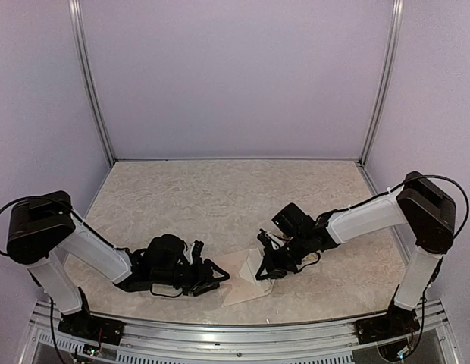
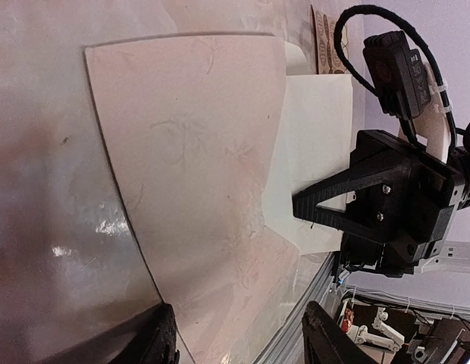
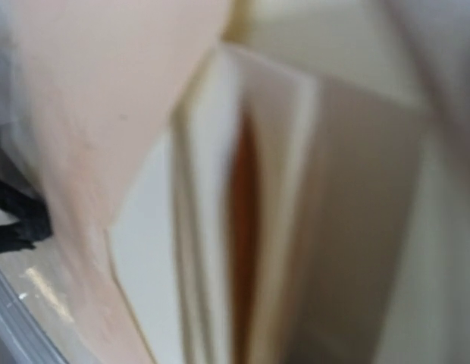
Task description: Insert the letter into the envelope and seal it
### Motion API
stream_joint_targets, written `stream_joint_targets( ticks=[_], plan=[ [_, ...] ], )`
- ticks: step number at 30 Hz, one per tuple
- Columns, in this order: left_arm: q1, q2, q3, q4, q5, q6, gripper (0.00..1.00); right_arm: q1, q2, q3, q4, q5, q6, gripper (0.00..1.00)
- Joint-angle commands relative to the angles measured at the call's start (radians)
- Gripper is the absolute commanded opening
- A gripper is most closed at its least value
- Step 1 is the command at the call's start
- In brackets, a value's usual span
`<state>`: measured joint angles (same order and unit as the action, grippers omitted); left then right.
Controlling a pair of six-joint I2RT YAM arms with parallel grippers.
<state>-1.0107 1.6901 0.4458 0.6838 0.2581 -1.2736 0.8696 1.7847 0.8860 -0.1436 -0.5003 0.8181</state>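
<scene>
A: What's hidden or hard to read?
B: The right wrist view is blurred throughout. Cream layers (image 3: 205, 250) w/ an orange-brown slit between them can be made out, plus a pinkish surface at upper left. A dark fingertip is shown at the left edge there. In the left wrist view the right claw (image 2: 314, 208) is seen side-on at centre right, w/ one finger visible. Whether it's closed, or has a grip on anything, can't be told. A card (image 2: 324, 45) w/ brown marks is cut off at the top edge and mostly covered.
A: And the left claw?
B: The left claw (image 2: 239, 337) is shown at btm centre, tips only, spread wide, nothing held. The tan sheet (image 2: 189, 167) is seen lying under the gap.
A: Where's the envelope?
B: The envelope (image 2: 318, 129) is found at centre in the left wrist view. The tan sheet is its body, and the right claw's finger is laid across the lower part of its cream inside. The flap can't be made out.
A: Its looks?
B: Tan, w/ a paler cream inside, plain, straight-edged. In the top view the papers are seen only as a pale patch between the two claws, at btm centre of the table (image 1: 220, 189).
</scene>
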Motion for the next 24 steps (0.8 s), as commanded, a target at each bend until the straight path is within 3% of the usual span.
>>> stream_joint_targets(
  ticks=[1,7,12,17,24],
  plan=[
    [-0.011,0.026,0.018,-0.023,0.006,0.016,0.53,0.025,0.040,0.042,0.045,-0.035,0.004,0.00],
    [-0.012,0.005,0.010,-0.041,-0.014,0.022,0.53,0.028,0.019,0.061,0.001,-0.001,-0.020,0.00],
    [-0.012,-0.053,0.017,-0.117,-0.057,0.051,0.53,0.028,-0.042,0.086,-0.107,0.061,-0.070,0.29],
    [-0.011,-0.112,0.034,-0.210,-0.103,0.087,0.54,0.030,-0.084,0.126,-0.235,0.148,-0.127,0.49],
    [0.002,-0.124,0.040,-0.223,-0.111,0.102,0.56,0.036,-0.068,0.148,-0.278,0.214,-0.152,0.56]
  ],
)
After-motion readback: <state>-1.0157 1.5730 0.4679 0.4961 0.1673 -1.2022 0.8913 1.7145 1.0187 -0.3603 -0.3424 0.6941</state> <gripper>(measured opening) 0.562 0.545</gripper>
